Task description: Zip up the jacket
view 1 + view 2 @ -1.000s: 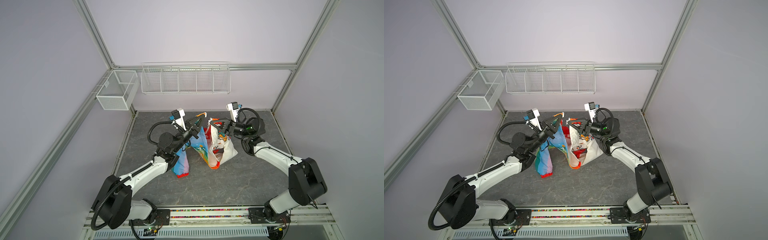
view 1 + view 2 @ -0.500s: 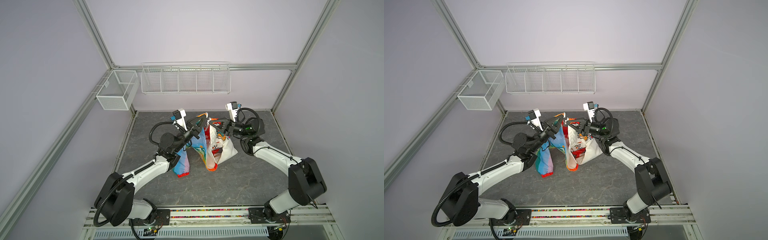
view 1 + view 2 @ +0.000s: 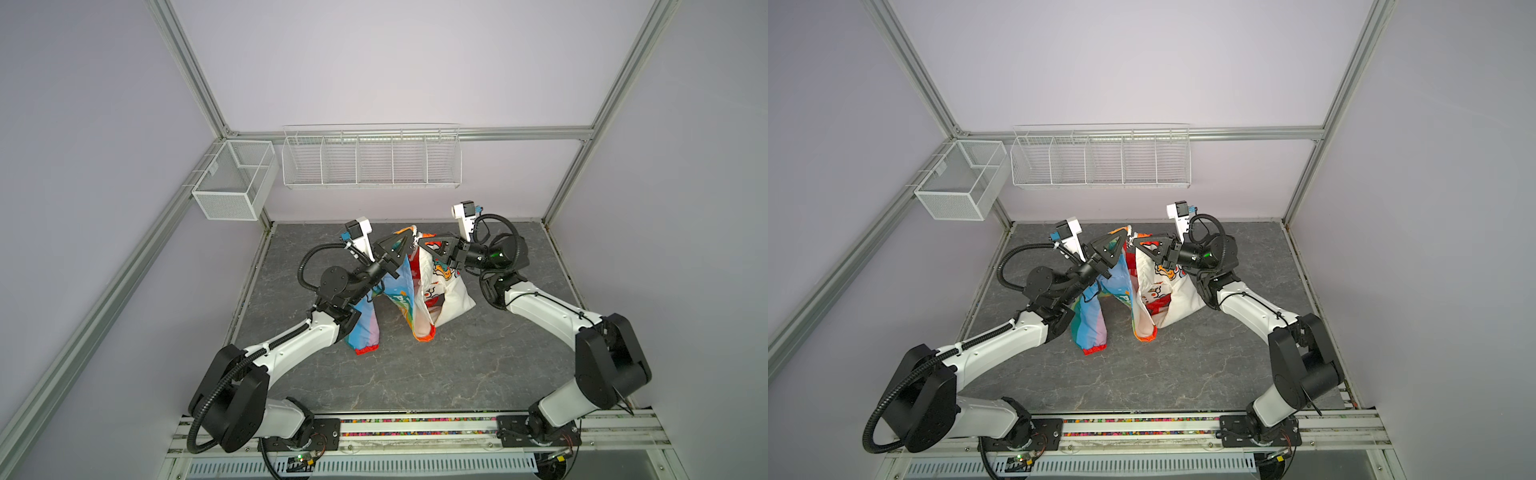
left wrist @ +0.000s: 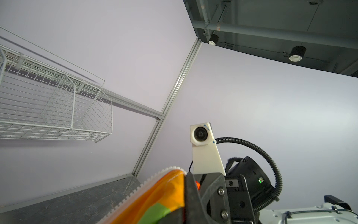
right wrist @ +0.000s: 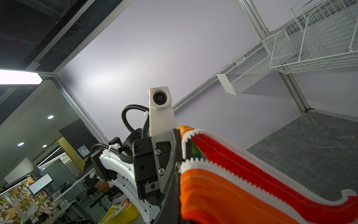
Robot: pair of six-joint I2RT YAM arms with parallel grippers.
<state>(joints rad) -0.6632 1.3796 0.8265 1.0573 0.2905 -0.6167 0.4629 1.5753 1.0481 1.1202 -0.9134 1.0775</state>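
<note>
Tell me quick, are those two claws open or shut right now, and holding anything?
Left gripper: closed, holding the jacket by its zipper edge.
Right gripper: closed, also holding the jacket near the zipper.

Rainbow-striped child's jacket (image 3: 400, 286), unzipped, held aloft by its top edges, halves apart, white lining outward

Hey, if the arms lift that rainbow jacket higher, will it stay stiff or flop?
Likely floppy: the jacket hangs in loose folds from the left gripper and right gripper. Probably light, since two edge pinches hold it up. Its zipper edge curves, so it may buckle.
</note>
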